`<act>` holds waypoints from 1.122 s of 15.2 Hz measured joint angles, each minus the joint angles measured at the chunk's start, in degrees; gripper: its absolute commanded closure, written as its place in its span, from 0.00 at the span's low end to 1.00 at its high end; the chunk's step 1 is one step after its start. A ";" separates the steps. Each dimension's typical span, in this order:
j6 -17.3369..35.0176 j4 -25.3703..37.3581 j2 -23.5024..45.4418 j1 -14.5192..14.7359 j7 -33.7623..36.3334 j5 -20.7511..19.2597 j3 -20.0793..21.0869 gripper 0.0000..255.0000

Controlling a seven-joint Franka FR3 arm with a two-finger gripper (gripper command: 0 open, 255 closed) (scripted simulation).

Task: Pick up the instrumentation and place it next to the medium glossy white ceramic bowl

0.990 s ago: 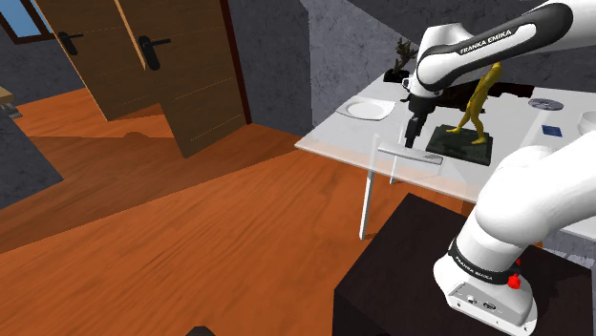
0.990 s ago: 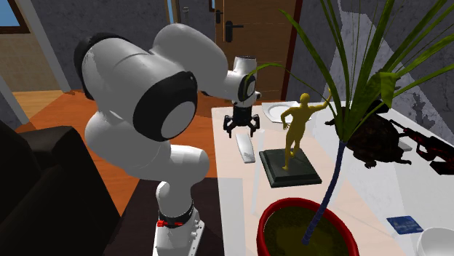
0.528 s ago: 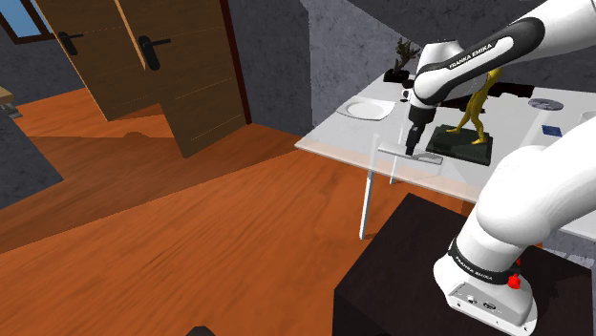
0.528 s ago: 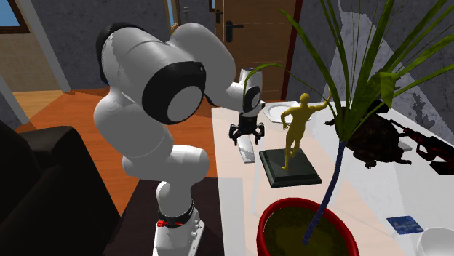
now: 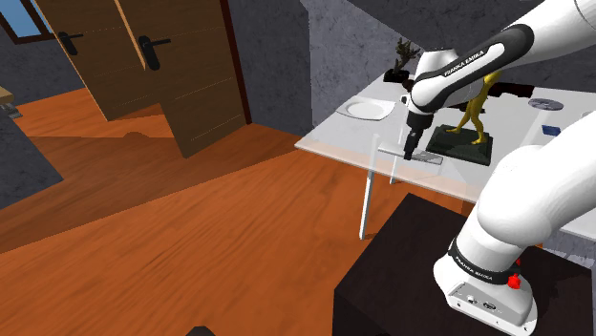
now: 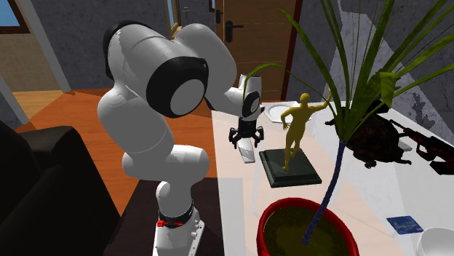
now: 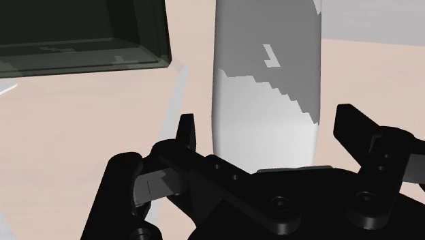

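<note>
The instrumentation is a flat, pale grey bar lying near the table's front edge; it shows in the second exterior view and the wrist view too. My black gripper hangs low over its end, open, a finger on either side and touching nothing. A shallow white bowl sits at the table's far corner, apart from the bar.
A yellow figure on a dark slab stands just beside the bar; the slab's corner lies close to my fingers. A potted plant, a dark turtle-like object and another white dish stand further along.
The gripper has come down closer to the bar and stays open. The arm's elbow has swung over; the bar has not moved.
</note>
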 measured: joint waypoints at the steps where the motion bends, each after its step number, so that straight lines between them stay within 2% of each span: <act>1: 0.02 -0.01 0.01 0.00 0.00 0.00 -0.01 0.00; 2: 0.02 -0.01 0.01 0.00 0.00 0.00 -0.01 1.00; 12: 0.03 -0.01 0.01 0.00 0.00 0.00 -0.01 1.00; 17: -4.29 1.54 -2.86 -0.67 0.38 -0.06 1.58 1.00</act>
